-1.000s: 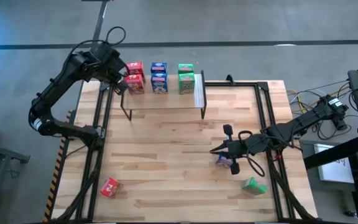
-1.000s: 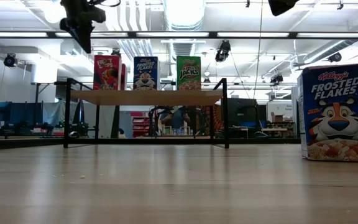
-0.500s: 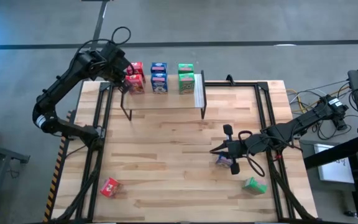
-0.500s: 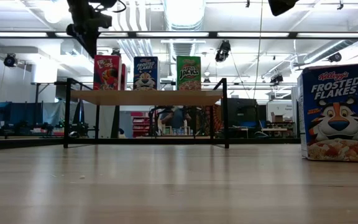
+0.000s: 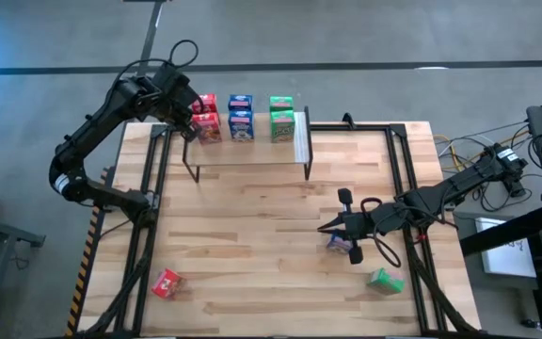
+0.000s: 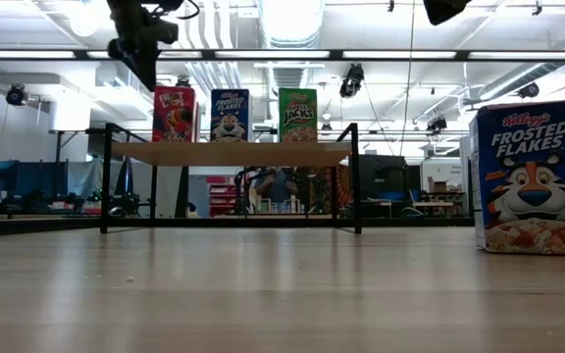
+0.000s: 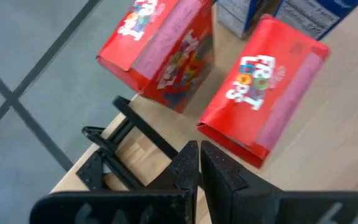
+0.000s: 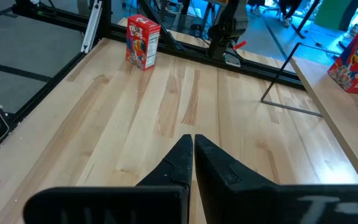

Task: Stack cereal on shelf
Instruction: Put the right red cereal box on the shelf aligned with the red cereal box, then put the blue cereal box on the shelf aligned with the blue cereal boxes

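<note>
Cereal boxes sit in three pairs on the shelf at the upper centre of the high view: red, blue, green. Three wait on the tabletop: a red box at lower left, a blue box and a green box at lower right. The left gripper hangs beside the red pair, fingers pressed together, empty. The right gripper hovers at the blue box, likewise closed and empty. These look like light, stiff cardboard with glossy faces, easily tipped or crushed; I'd pinch each across its narrow sides, gently, near the middle.
</note>
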Controlling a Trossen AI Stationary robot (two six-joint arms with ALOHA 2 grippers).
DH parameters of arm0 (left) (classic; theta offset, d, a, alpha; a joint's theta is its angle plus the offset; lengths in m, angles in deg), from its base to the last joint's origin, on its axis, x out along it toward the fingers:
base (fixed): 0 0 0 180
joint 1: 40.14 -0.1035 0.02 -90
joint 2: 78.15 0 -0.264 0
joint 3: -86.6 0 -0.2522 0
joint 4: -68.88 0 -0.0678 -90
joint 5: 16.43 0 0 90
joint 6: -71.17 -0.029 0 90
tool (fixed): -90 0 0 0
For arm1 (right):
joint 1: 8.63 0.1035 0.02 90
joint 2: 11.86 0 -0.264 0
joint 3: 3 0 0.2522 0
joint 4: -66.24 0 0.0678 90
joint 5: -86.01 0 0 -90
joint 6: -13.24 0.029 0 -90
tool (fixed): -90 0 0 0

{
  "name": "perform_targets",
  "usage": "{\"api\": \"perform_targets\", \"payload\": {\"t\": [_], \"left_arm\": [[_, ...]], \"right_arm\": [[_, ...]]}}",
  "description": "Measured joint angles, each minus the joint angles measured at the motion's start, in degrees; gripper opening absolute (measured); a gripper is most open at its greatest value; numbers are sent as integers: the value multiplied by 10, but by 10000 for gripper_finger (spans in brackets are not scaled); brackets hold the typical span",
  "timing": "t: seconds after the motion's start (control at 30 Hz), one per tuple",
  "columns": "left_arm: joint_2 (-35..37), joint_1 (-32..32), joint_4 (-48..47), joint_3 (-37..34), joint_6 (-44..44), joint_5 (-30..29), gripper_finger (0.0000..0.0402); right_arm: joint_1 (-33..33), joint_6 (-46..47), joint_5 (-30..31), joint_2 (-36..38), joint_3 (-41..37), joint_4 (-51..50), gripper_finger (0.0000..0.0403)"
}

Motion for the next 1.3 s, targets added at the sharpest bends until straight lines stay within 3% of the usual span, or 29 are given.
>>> {"api": "perform_targets", "payload": {"t": [0.37, 0.53, 0.93, 1.3], "left_arm": [[20, 3, 15, 0, 11, -11, 1], [63, 48, 29, -2, 39, -12, 1], [183, 355, 256, -129, 110, -18, 0], [194, 623, 430, -240, 124, -203, 0]], "right_arm": [[0, 0, 0, 0, 4, -1, 9], [-2, 25, 0, 0, 24, -1, 9], [-5, 148, 0, -2, 72, -67, 9], [-5, 257, 0, -59, 197, -231, 9]]}}
